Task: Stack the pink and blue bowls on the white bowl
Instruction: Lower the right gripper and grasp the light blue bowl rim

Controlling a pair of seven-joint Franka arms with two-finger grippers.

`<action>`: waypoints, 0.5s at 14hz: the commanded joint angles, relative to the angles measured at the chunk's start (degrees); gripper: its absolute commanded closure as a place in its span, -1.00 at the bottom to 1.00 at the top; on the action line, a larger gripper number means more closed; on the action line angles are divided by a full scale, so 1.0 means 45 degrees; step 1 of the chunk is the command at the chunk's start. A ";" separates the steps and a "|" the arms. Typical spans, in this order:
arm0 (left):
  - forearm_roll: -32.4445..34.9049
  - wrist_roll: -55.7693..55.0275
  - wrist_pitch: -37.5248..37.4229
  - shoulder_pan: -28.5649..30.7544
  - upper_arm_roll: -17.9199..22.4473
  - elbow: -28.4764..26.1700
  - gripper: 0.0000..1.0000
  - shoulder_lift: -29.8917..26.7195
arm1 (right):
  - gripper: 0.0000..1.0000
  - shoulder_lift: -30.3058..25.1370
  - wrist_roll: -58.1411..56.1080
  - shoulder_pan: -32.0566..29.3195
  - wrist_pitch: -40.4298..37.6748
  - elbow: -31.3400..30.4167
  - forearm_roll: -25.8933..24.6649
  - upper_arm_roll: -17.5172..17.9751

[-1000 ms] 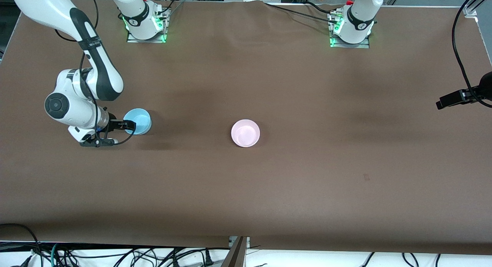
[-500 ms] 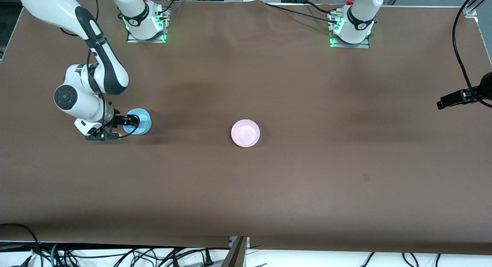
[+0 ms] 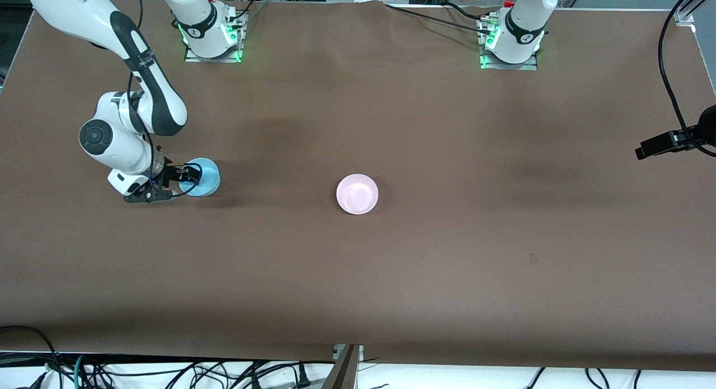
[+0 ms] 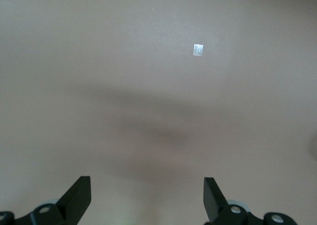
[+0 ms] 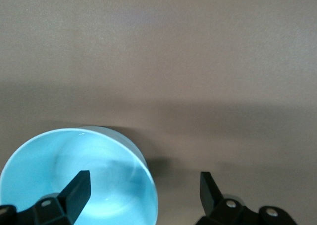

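The light blue bowl (image 3: 208,177) stands upright on the brown table toward the right arm's end. My right gripper (image 3: 190,177) is open and low at the bowl. In the right wrist view the blue bowl (image 5: 99,175) has its rim between the fingers of the right gripper (image 5: 143,191), one finger over the inside and one outside. The pale pink bowl (image 3: 357,193) stands alone near the table's middle. The white bowl is out of view. My left gripper (image 4: 147,195) is open and empty over bare table; it shows in the front view.
My black left gripper reaches in at the left arm's end of the table. A small white mark (image 4: 198,50) lies on the brown table cover (image 3: 447,254). Cables hang along the table's front edge.
The right arm's wrist has shifted toward the blue bowl and the gripper has settled over its rim. Both bowls have stayed in place.
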 commanded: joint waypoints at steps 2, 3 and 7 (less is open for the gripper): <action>-0.0133 0.0252 -0.0235 0.0026 -0.0005 0.0310 -1.00 0.0145 | -0.64 -0.0240 -0.0317 0.0029 0.0501 -0.0419 -0.0108 -0.0138; -0.0133 0.0252 -0.0235 0.0046 -0.0005 0.0310 -1.00 0.0145 | -0.45 -0.0260 -0.0298 0.0029 0.0520 -0.0419 -0.0107 -0.0138; -0.0172 0.0252 -0.0235 0.0065 -0.0005 0.0310 -1.00 0.0145 | 0.30 -0.0260 -0.0278 0.0029 0.0521 -0.0419 -0.0107 -0.0138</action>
